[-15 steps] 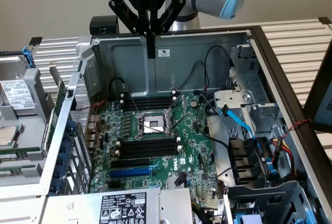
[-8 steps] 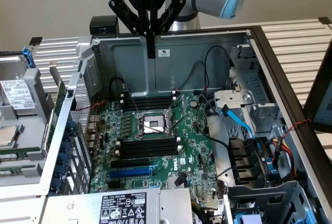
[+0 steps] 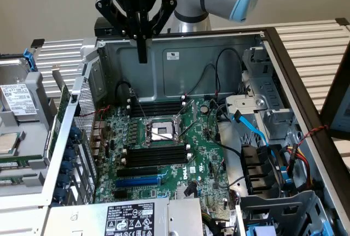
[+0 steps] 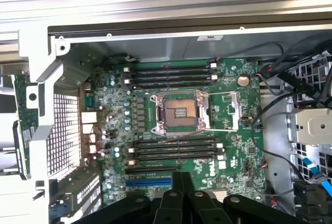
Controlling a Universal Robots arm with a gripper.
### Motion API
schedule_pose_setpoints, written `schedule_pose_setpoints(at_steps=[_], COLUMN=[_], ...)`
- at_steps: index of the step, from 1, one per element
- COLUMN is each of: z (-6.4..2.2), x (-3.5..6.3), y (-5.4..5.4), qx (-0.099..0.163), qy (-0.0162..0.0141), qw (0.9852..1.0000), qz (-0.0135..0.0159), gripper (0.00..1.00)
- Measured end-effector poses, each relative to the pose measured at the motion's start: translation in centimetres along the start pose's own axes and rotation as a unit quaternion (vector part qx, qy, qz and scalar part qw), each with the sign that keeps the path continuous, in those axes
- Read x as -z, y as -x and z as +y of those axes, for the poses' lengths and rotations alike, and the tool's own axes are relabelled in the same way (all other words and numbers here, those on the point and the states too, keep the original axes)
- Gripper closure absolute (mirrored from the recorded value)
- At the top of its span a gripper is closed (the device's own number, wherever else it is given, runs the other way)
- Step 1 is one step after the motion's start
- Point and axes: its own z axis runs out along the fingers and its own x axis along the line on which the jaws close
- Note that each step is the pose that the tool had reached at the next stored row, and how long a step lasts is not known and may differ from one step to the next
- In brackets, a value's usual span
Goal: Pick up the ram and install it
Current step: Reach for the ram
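Green ram was seen untouched just outside the open computer case while the closed, empty pincer hung over its rim; pickup was judged unstarted, requiring opened jaws.

A plain beige wall stands behind everything, bare and evenly lit, with soft light and no hard shadows on it. The table is ribbed silver metal with long grooves, showing at the back on the exterior view's left and spreading out on its right. A dark flat panel stands at that right edge.
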Motion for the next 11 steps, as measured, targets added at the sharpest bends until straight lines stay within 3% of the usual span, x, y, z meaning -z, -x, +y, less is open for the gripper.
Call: schedule_pose_setpoints(at_steps=[11], z=[-0.50], x=[0.09], y=[-5.0], qx=[0.000], qy=[0.0000], qw=[1.0000], qz=[0.0000], gripper=[0.90])
